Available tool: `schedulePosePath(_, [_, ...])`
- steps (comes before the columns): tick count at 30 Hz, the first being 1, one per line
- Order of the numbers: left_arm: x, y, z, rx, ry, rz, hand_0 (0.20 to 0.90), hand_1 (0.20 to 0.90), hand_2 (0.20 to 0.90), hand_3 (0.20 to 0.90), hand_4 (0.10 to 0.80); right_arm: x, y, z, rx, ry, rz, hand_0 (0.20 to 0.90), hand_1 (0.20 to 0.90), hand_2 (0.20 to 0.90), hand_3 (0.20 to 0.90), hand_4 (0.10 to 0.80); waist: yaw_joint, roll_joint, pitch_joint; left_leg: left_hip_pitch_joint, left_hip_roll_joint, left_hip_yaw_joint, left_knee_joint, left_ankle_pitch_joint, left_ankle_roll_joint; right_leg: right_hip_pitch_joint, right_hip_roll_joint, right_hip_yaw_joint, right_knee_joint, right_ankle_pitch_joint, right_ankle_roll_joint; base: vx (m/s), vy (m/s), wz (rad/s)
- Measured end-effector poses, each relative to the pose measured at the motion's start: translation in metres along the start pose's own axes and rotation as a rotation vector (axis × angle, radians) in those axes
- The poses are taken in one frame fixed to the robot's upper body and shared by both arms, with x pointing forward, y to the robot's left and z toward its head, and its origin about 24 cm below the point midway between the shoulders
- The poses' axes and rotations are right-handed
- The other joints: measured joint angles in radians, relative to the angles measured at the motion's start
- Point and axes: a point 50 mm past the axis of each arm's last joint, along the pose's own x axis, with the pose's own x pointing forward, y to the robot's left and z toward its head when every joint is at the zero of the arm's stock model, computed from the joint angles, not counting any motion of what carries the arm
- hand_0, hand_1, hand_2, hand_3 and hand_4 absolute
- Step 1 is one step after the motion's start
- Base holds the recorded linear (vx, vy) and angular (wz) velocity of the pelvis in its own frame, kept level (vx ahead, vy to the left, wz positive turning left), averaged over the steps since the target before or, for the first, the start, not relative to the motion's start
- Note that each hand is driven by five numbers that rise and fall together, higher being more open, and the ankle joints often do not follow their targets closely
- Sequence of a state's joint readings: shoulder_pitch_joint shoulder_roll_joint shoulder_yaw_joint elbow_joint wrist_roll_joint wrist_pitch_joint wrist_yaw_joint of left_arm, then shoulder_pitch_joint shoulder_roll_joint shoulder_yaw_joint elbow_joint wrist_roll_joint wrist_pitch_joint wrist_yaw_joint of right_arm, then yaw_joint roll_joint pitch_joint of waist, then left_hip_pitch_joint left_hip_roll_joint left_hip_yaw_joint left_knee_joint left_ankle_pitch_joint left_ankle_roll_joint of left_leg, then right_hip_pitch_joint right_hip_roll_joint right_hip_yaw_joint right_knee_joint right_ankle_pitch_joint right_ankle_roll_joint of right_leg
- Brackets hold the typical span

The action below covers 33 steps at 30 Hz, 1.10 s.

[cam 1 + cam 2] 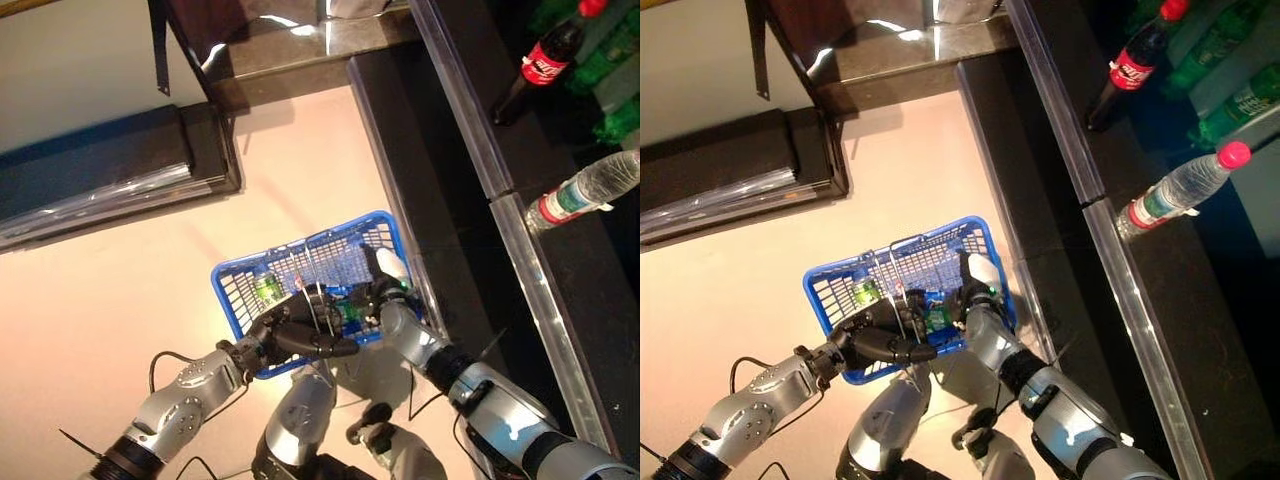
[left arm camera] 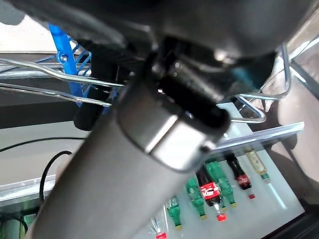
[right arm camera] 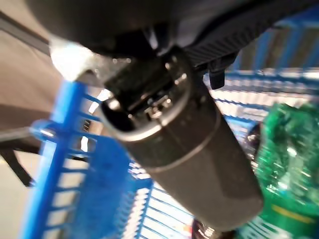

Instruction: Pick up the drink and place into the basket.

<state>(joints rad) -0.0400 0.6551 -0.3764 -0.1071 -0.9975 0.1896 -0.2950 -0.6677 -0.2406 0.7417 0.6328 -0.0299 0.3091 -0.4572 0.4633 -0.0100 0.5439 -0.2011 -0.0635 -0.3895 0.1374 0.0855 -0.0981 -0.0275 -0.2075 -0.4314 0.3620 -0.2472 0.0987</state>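
The blue basket (image 1: 345, 250) hangs in front of me, off the floor. My left hand (image 1: 300, 335) is shut on its thin wire handles (image 2: 60, 74) at the near rim. My right hand (image 1: 385, 290), with its white thumb cover, reaches down inside the basket at its right end. In the right wrist view a finger (image 3: 184, 144) stretches out straight, and a green drink bottle (image 3: 289, 164) lies in the basket just beside it. The same green bottle shows under the hand in the left eye view (image 1: 350, 312). A green can (image 1: 265, 288) lies at the basket's left end.
A black display counter with a metal rail (image 1: 470, 130) runs along the right. On it stand a cola bottle (image 1: 540, 65), a water bottle with a red label (image 1: 585, 190) and green bottles (image 2: 194, 191). A dark low cabinet (image 1: 100, 170) stands at the far left.
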Motion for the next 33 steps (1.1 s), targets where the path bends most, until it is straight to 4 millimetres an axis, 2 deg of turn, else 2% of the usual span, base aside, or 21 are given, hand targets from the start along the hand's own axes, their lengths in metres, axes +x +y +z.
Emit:
schedulePosePath(5, [-0.007,0.009,-0.002,-0.008,-0.009,0.055,0.300,0.300,0.300,0.200,0.100,-0.011,0.000,0.005,0.072,-0.051,0.008,0.900,0.900,0.900,0.900,0.800,-0.030,-0.012,0.000,-0.002,0.005,0.015,-0.001,-0.001,0.002,-0.009,0.003,0.015,-0.002,0.005,0.000,-0.015,0.004,-0.09])
schedulePosePath(13, [-0.017,0.028,-0.008,0.098,-0.002,0.169,0.300,0.300,0.300,0.200,0.100,-0.036,0.000,-0.005,0.195,-0.083,0.048,0.900,0.900,0.900,0.900,0.800,-0.084,-0.047,-0.002,0.010,0.031,0.062,-0.008,-0.003,0.004,-0.007,0.028,0.056,-0.041,0.033,-0.004,-0.016,0.003,-0.16])
schedulePosePath(17, [-0.024,0.037,-0.016,0.081,-0.030,0.240,0.300,0.300,0.300,0.200,0.100,-0.053,0.002,-0.018,0.377,-0.072,0.118,0.900,0.900,0.900,0.900,0.800,-0.109,-0.058,-0.003,0.031,0.044,0.086,-0.017,-0.005,0.008,0.014,0.042,0.082,-0.074,0.056,-0.004,-0.006,-0.012,-0.21])
schedulePosePath(20, [-0.038,0.050,-0.028,0.052,-0.054,0.351,0.300,0.300,0.300,0.200,0.100,-0.074,0.013,-0.027,0.610,-0.065,0.236,0.900,0.900,0.900,0.900,0.800,-0.141,-0.084,-0.008,0.068,0.056,0.112,-0.037,-0.009,0.012,0.044,0.052,0.106,-0.115,0.070,-0.004,0.015,-0.010,-0.22])
schedulePosePath(26, [-0.051,0.069,-0.047,-0.005,-0.049,0.513,0.300,0.300,0.300,0.200,0.100,-0.097,0.025,-0.042,0.862,-0.045,0.368,0.900,0.900,0.900,0.900,0.800,-0.188,-0.112,-0.022,0.144,0.087,0.176,-0.093,-0.010,0.016,0.101,0.068,0.162,-0.195,0.115,-0.004,0.021,0.019,-0.32])
schedulePosePath(31, [-0.069,0.076,-0.064,-0.043,-0.035,0.628,0.300,0.300,0.300,0.200,0.100,-0.103,0.025,-0.048,1.022,-0.044,0.409,0.900,0.900,0.900,0.900,0.800,-0.248,-0.145,-0.063,0.186,0.109,0.243,-0.140,-0.008,0.023,0.112,0.078,0.220,-0.250,0.145,-0.004,-0.022,0.052,-0.38])
schedulePosePath(33, [-0.074,0.078,-0.073,-0.063,-0.018,0.671,0.300,0.300,0.300,0.200,0.100,-0.105,0.025,-0.051,1.083,-0.037,0.411,0.900,0.900,0.900,0.900,0.800,-0.267,-0.146,-0.088,0.194,0.110,0.259,-0.156,-0.005,0.026,0.118,0.079,0.231,-0.280,0.160,0.000,-0.039,0.037,-0.30])
